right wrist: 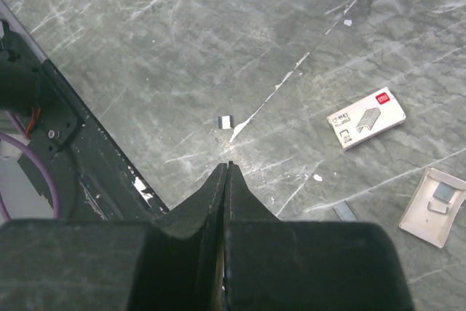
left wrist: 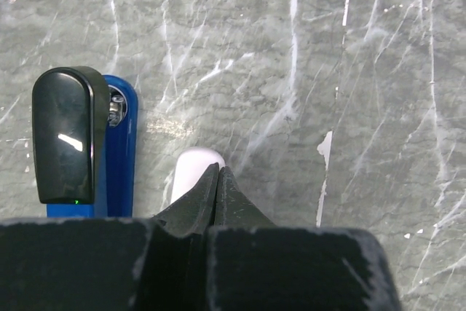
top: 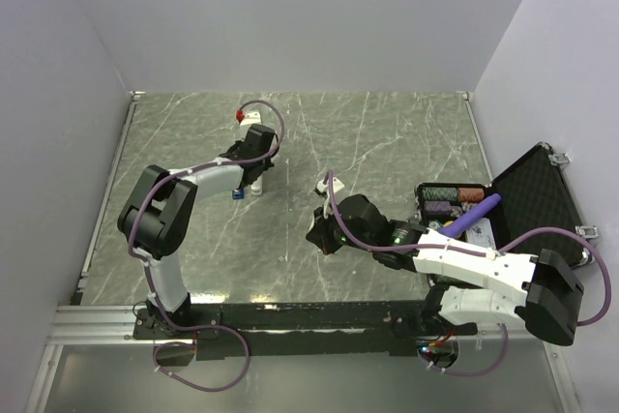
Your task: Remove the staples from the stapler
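Left wrist view: stapler (left wrist: 73, 136), blue body with black top, lies flat on the grey marbled table (left wrist: 349, 71), just left of the left gripper (left wrist: 218, 180). That gripper's jaws are pressed together, tips meeting over the far end of a whitish piece (left wrist: 193, 169) beside the stapler; can't tell if they touch it. Right gripper (right wrist: 228, 172) is pressed together too, holding nothing, well apart mid-table. Near it: small staple clump (right wrist: 225, 121), staple box (right wrist: 365, 118), beige tray (right wrist: 435, 205). Open black case (top: 542, 202) at the right edge.
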Controlling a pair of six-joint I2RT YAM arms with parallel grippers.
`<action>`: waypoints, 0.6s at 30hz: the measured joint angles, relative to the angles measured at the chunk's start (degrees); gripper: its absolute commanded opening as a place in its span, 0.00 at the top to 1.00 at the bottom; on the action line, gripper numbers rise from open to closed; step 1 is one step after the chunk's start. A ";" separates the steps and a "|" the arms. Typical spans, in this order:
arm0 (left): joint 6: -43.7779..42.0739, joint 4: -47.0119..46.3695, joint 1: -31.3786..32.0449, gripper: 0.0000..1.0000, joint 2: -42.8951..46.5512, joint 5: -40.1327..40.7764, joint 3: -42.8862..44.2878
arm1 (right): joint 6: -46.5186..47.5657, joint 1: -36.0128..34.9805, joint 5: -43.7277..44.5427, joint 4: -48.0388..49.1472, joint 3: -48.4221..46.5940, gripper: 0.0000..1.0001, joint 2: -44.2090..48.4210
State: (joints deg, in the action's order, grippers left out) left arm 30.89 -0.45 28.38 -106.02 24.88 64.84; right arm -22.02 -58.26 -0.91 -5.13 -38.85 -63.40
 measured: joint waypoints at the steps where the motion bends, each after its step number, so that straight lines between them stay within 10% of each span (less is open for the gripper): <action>1: 0.02 -0.35 0.00 0.99 0.00 -0.09 -0.15 | 0.00 0.00 0.00 0.02 0.00 1.00 0.00; 18: 1.51 -1.16 0.04 0.99 -0.50 -2.78 -6.01 | 0.00 0.00 -0.59 1.03 0.00 1.00 -1.66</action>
State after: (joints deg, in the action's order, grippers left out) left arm 32.40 -1.61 28.42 -106.52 22.11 58.83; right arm -22.02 -58.26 -1.50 -4.10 -38.85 -65.06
